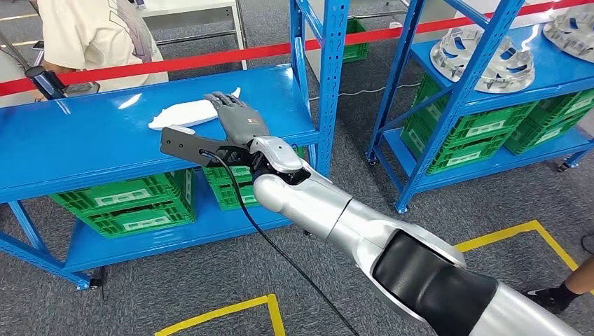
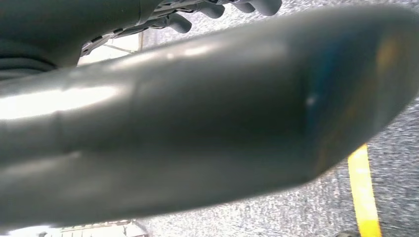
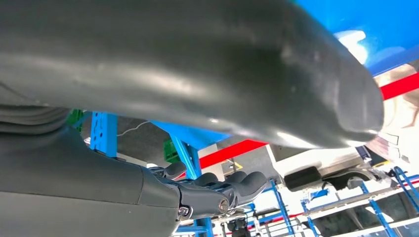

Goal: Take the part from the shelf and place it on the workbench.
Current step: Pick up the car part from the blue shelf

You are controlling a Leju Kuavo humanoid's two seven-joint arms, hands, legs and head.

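The blue workbench spans the left of the head view, a long flat top on blue steel posts with a lower deck. To its right, across a strip of grey carpet, stands a blue shelf of the same build. The robot's right arm reaches in from the lower right, silver with a black sleeve, a black cable running along it, and crosses in front of the bench's near edge.

Under the bench top sit two stacks of green crates that can be made out, one partly behind the wrist. The shelf's lower levels hold more green crates, stacked; their number cannot be told. On the shelf's upper deck lie two round silver metal parts, the second cut by the frame edge.

A person in a pale shirt stands behind the bench, beyond a red barrier tape.

The right hand lies over the bench top with fingers stretched out flat and slightly apart, holding nothing. Just beside its fingertips, touching or nearly so, lies the white part, long and tapered, flat on the bench.

The left hand shows curled dark fingers in its wrist view; whether it holds anything I cannot tell.
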